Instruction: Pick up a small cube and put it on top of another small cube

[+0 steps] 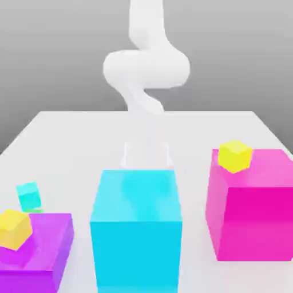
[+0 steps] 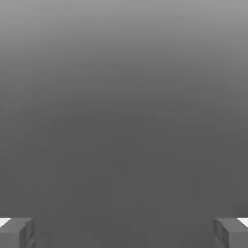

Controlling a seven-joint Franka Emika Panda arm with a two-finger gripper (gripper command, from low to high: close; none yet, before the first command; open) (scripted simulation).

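Small cube (image 1: 28, 196): teal, sits on a green object, just behind the purple block (image 1: 40, 246) at the exterior view's left; nothing else touches it.
Landmark: large cyan block (image 1: 136, 229), front and centre in the exterior view; all places below are given from it.
Small cube vs landmark: well off to the exterior view's left of the cyan block, low beside it, about level with its upper half in the picture.
Stack targets: one small yellow cube (image 1: 14, 228) on top of the purple block, left of the landmark; another yellow cube (image 1: 235, 155) on top of the magenta block (image 1: 252, 206), right of the landmark.
Arm (image 1: 146, 66): white, rises behind the cyan block; its lower end drops behind the block's top edge.
Gripper (image 2: 124, 232): released, fingers (image 2: 17, 233) spread wide at the edges of the hand view, nothing between them, only plain grey ground ahead.
Small cube vs gripper: well apart; the tool is out of the exterior view, the cube lies to the exterior view's left of the landmark.
Step in hand (judgement): approach, not yet begun on the cube.
How to do it well (judgement): travel high enough to clear the cyan and purple blocks, centre over the teal cube, square the fingers to two opposite faces, descend straight, close only when the pads straddle it.
Risk (judgement): the purple block stands close to the cube; a finger coming down on that side may clip it, so a grasp across the free faces looks safer.
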